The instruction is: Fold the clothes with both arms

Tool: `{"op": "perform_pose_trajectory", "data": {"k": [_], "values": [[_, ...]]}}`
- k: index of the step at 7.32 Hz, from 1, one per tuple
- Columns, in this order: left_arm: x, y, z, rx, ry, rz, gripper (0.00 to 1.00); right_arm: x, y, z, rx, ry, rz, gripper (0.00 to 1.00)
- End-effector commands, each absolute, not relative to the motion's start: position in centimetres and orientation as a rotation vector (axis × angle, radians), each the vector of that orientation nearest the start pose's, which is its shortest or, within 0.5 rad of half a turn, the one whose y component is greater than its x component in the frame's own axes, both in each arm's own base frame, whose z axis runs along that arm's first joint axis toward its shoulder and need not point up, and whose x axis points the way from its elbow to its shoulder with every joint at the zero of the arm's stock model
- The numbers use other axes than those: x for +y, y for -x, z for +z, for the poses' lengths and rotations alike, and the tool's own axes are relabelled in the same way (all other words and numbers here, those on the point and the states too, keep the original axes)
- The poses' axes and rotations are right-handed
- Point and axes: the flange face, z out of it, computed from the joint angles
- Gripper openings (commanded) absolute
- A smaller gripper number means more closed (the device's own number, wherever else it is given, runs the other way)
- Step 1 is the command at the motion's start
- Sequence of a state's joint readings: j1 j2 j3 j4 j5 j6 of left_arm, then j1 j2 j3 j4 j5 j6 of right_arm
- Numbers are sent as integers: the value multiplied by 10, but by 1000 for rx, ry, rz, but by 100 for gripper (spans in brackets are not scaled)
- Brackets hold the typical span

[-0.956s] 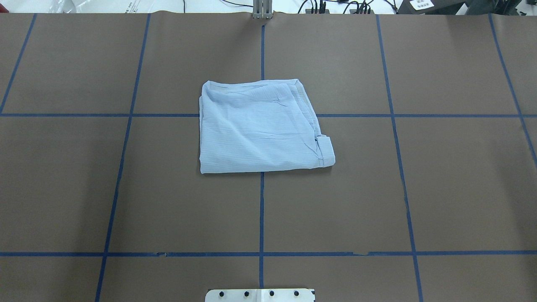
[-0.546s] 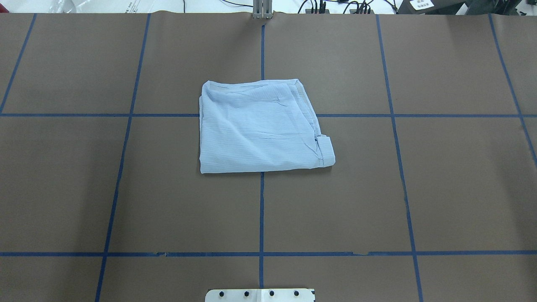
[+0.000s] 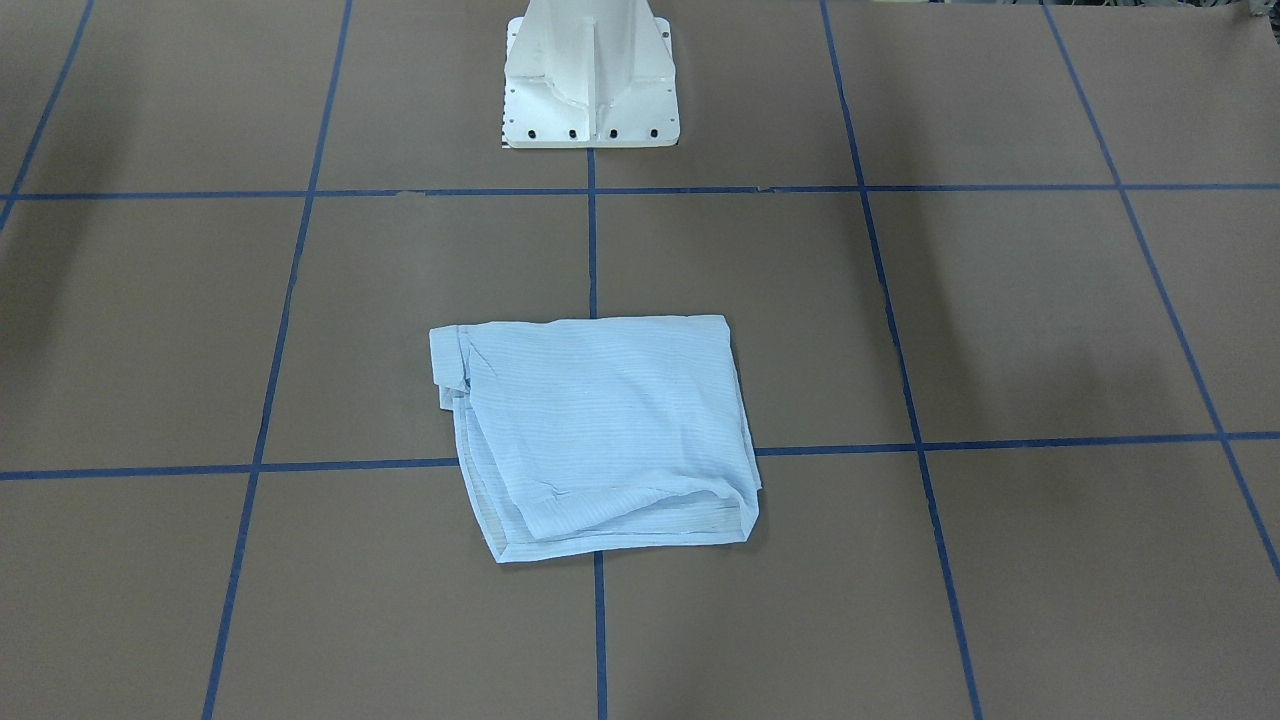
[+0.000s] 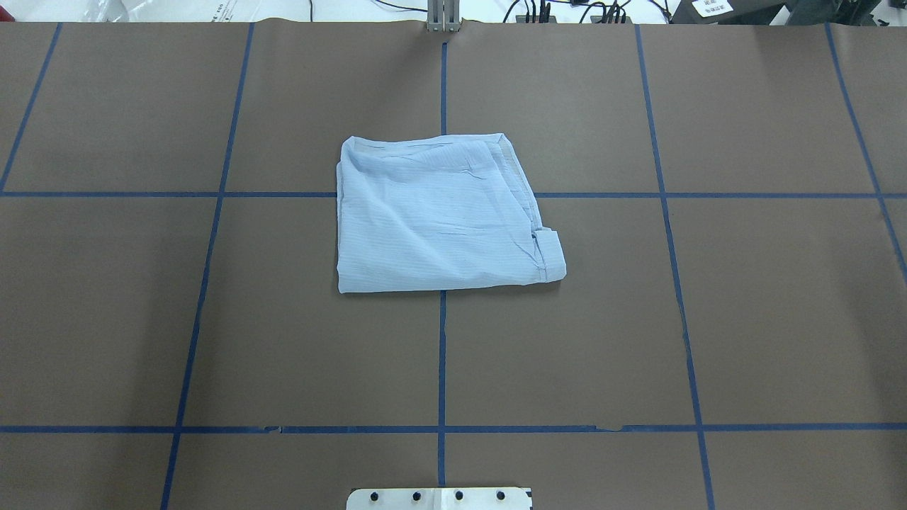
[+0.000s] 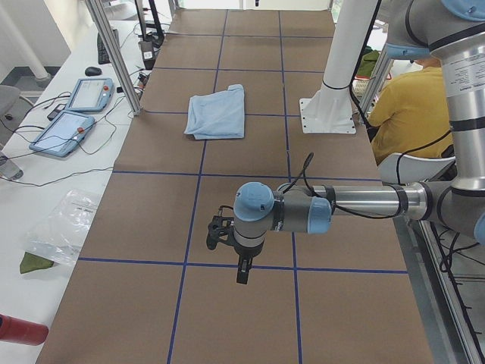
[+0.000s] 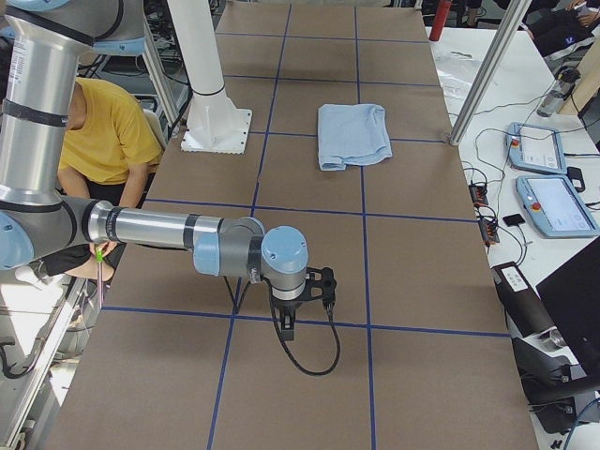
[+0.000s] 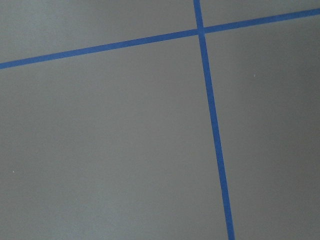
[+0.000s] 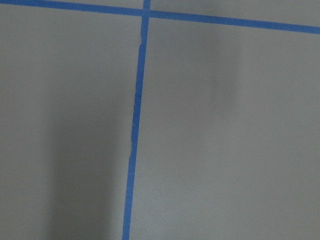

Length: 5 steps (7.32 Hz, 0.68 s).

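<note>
The pale-blue shirt (image 4: 439, 216) lies folded into a flat, roughly square bundle at the middle of the brown table; it also shows in the front view (image 3: 600, 430) and both side views (image 5: 218, 114) (image 6: 352, 134). No gripper touches it. My left gripper (image 5: 241, 271) shows only in the exterior left view, pointing down over bare table, far from the shirt; I cannot tell if it is open. My right gripper (image 6: 286, 326) shows only in the exterior right view, likewise far from the shirt; I cannot tell its state. Both wrist views show only table and blue tape.
The white pedestal base (image 3: 590, 90) stands at the table's robot-side edge. A person in a yellow shirt (image 5: 413, 106) sits behind the robot. Teach pendants (image 6: 553, 187) and cables lie on the side bench. Blue tape lines (image 4: 441, 354) grid the table.
</note>
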<state>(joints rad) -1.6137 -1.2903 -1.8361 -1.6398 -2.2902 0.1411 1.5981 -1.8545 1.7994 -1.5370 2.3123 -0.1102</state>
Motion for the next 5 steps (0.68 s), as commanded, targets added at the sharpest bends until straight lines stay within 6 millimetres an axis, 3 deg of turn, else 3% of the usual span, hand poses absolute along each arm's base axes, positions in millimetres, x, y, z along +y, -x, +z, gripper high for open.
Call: {"op": "perform_pose_trajectory", "data": {"k": [1,5], "values": [[-376,84,643,711,-123,115,100,-367,-77,669,-739,-28,-67,100],[-380,84,639,710,-135,120,100,-364,-77,672,-736,-25,-67,100]]}}
